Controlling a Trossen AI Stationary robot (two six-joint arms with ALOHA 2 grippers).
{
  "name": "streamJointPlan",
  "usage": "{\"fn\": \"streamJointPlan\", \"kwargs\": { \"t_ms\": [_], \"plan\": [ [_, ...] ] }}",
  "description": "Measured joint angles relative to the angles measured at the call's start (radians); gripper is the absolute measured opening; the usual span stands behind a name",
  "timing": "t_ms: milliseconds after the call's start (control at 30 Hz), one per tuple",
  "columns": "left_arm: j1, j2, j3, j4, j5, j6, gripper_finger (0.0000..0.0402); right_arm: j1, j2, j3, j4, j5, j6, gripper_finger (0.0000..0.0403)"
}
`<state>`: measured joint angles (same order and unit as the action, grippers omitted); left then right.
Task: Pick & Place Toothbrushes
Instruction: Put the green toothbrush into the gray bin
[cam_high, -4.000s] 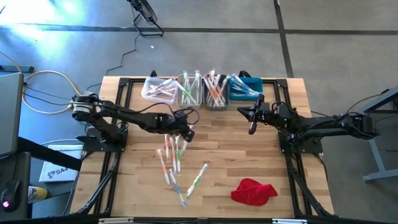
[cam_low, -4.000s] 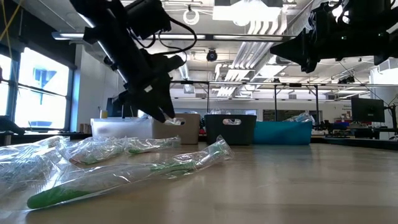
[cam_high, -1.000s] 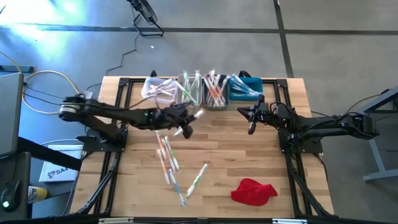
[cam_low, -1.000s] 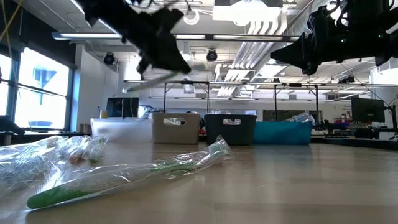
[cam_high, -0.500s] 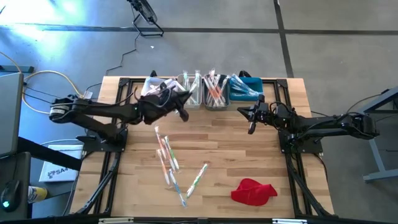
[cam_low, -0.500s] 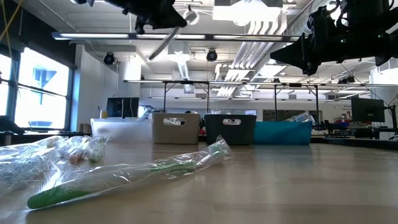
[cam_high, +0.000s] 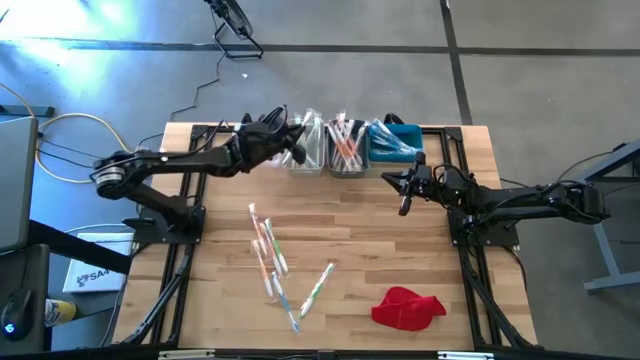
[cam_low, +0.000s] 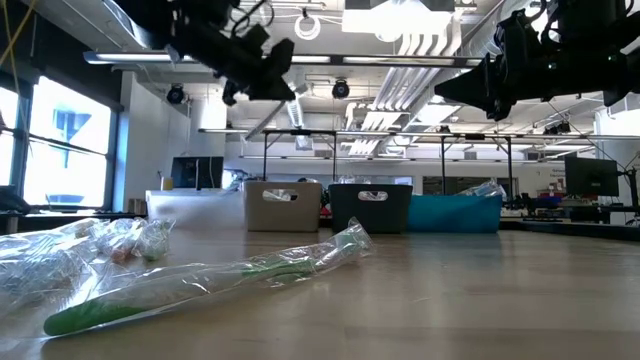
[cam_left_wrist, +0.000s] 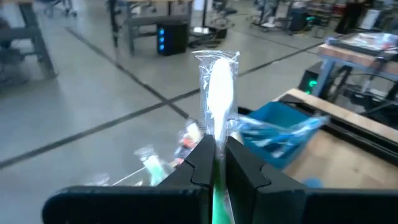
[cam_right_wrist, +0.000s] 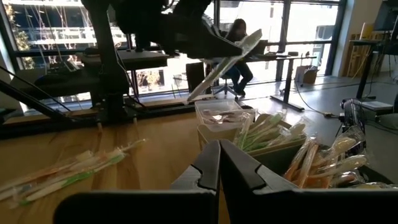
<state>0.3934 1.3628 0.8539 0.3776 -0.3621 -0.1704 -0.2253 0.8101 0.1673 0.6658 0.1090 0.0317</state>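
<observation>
My left tool (cam_high: 296, 146), clamped on a green-handled wrapped toothbrush (cam_left_wrist: 219, 93), has swung from mid-bench up over the bins (cam_high: 305, 152), so drop-off looks next; pile (cam_high: 270, 255) waits mid-bench, right tool (cam_high: 404, 194) idles shut, empty.

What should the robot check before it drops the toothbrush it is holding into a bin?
1. Grip: left gripper is shut on the wrapped toothbrush with a green handle: ok.
2. Position: in the high view the left gripper is over the row of bins at the far edge of the table: ok.
3. Right bin: that gripper looks near the beige bin holding green toothbrushes, but exact alignment: cannot tell.
4. Other arm: right gripper is shut, empty, and apart from the left arm: ok.
5. Work left: more toothbrushes lie on the table: not ok yet.
</observation>
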Motion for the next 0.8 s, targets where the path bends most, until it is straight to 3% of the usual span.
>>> {"fn": "streamJointPlan", "kwargs": {
  "t_ms": [400, 800],
  "plan": [
    [0.124, 0.188, 0.001, 0.153, 0.045, -0.074, 0.0017, 0.0, 0.0, 0.0, -0.004, 0.001, -0.003, 0.0004],
    [0.144, 0.35, 0.002, 0.291, 0.056, -0.116, 0.0017, 0.0, 0.0, 0.002, -0.014, 0.023, -0.002, 0.0003]
  ]
}}
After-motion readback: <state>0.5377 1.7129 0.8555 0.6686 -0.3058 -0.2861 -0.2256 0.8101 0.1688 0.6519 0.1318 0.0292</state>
